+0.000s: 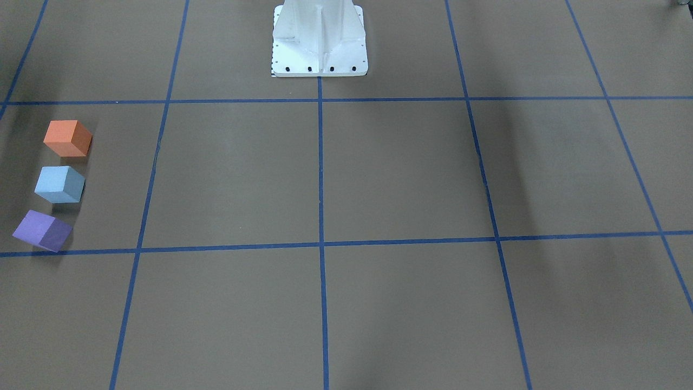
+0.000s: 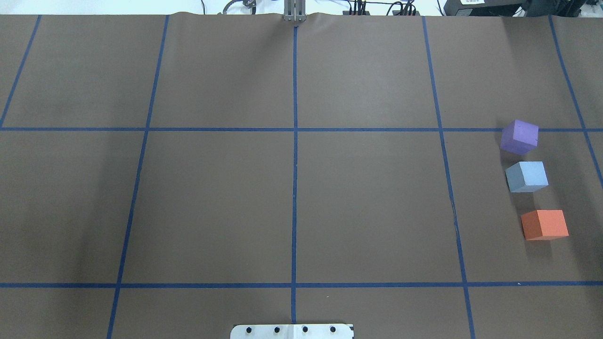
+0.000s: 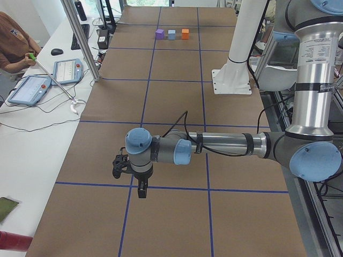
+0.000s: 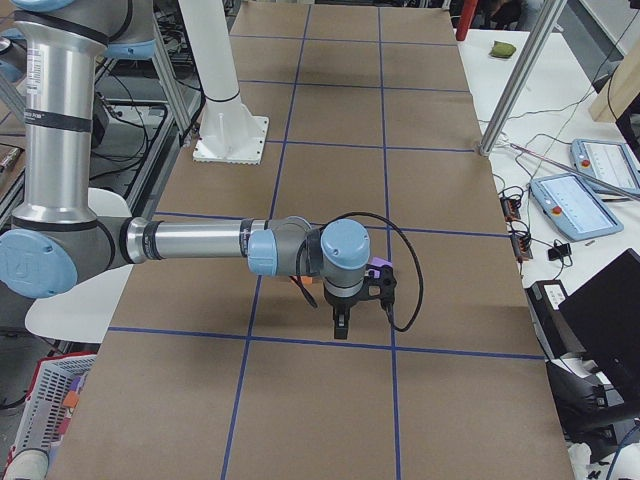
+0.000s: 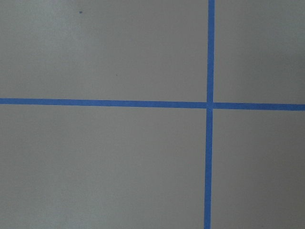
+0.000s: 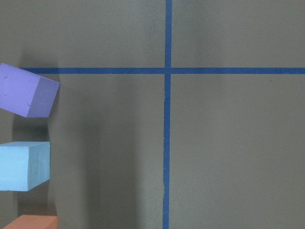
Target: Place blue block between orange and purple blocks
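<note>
At the table's far end the blue block (image 3: 172,34) sits in a row between the purple block (image 3: 159,33) and the orange block (image 3: 185,33). The left gripper (image 3: 142,195) hangs over the near end, pointing down.

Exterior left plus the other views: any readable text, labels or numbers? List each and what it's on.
No text can be read in any view.
Too small to read: label on the left arm.
Blurred: pendant screens.
Too small to read: white sticker at the overhead view's top edge.
No text on them: blue block, orange block, purple block.
</note>
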Robot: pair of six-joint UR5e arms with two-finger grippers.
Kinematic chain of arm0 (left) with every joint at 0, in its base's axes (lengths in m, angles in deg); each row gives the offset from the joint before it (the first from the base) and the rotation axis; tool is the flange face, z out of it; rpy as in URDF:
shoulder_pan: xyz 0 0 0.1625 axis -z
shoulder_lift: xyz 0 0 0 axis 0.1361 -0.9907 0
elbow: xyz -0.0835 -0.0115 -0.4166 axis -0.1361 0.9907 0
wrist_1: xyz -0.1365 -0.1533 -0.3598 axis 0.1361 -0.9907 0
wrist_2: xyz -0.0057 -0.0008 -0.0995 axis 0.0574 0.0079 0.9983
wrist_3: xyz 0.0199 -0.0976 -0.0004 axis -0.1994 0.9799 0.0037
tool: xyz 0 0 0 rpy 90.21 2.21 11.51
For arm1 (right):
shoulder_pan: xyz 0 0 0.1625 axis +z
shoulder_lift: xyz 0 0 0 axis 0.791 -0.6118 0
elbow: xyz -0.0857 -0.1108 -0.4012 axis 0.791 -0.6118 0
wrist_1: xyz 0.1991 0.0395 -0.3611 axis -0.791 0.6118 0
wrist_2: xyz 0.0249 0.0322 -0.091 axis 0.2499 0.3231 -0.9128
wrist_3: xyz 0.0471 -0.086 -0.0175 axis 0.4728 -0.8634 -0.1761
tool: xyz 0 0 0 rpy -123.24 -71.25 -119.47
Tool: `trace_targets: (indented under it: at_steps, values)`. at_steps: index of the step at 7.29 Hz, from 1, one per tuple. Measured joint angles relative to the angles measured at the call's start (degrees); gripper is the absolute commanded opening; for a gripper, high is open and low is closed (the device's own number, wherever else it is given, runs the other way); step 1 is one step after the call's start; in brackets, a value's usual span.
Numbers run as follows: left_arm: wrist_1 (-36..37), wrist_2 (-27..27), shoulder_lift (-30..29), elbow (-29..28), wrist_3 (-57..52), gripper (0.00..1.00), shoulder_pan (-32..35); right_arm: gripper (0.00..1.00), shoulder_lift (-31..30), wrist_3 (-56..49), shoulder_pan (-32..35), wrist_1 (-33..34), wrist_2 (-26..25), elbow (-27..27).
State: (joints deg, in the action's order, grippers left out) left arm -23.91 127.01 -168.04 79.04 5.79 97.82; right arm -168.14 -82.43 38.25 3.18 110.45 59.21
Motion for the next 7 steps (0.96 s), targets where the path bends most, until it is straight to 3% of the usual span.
trace_targets:
  at_steps: [7]
  values:
    - [0.0, 0.0, 0.01, -0.06, 0.14, 1.0, 0.0, 0.99, 0.0, -0.54, 0.0, -0.03, 0.02, 0.08]
